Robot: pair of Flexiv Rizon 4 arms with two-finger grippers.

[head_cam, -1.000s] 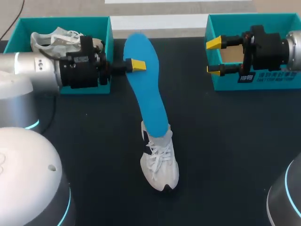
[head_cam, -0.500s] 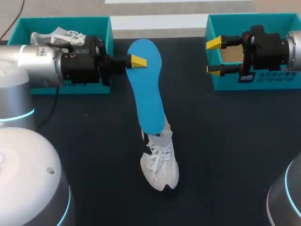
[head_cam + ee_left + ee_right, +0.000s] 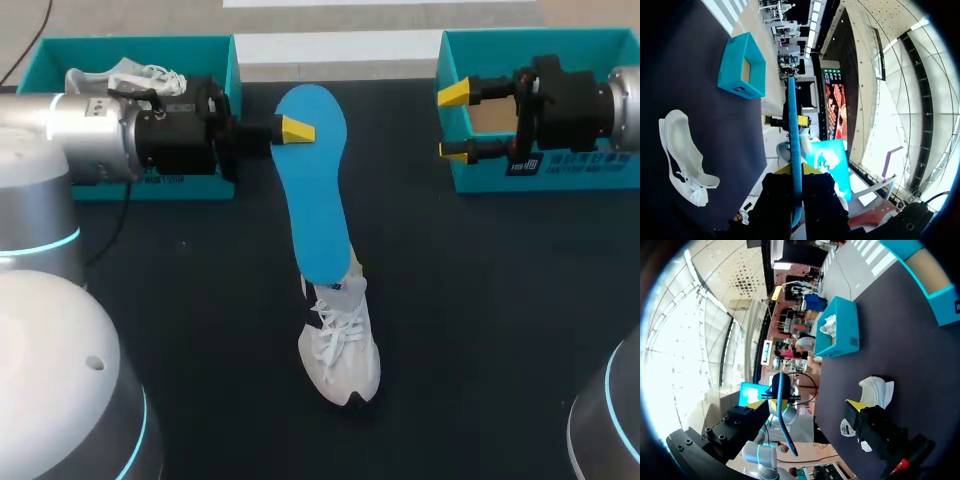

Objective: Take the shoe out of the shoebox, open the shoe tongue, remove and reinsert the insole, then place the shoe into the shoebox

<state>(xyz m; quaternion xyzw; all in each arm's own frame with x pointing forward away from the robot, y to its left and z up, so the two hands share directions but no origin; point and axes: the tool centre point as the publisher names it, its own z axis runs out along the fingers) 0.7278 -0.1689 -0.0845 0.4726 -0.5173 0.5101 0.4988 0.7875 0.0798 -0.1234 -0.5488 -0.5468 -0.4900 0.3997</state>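
A long blue insole [image 3: 318,200] hangs over the table's middle, with my left gripper [image 3: 296,130] shut on its upper part. Its lower end meets the opening of a white laced shoe [image 3: 340,345] that stands on the black table; whether it is inside I cannot tell. In the left wrist view the insole [image 3: 794,130] runs edge-on out from between my left gripper [image 3: 795,172], with the shoe [image 3: 682,155] on the table beside it. My right gripper [image 3: 455,122] is open and empty at the near left corner of the right teal shoebox [image 3: 600,170]. In the right wrist view my right gripper [image 3: 806,406] stands wide open.
A second teal shoebox [image 3: 215,60] at the back left holds another white shoe [image 3: 120,78] and sits partly behind my left arm. The right box shows a brown cardboard floor [image 3: 490,115]. Black tabletop [image 3: 480,320] lies bare around the standing shoe.
My left arm has turned and shifted slightly, carrying the insole's upper end a little right and to the front. The shoe and the right arm have not moved.
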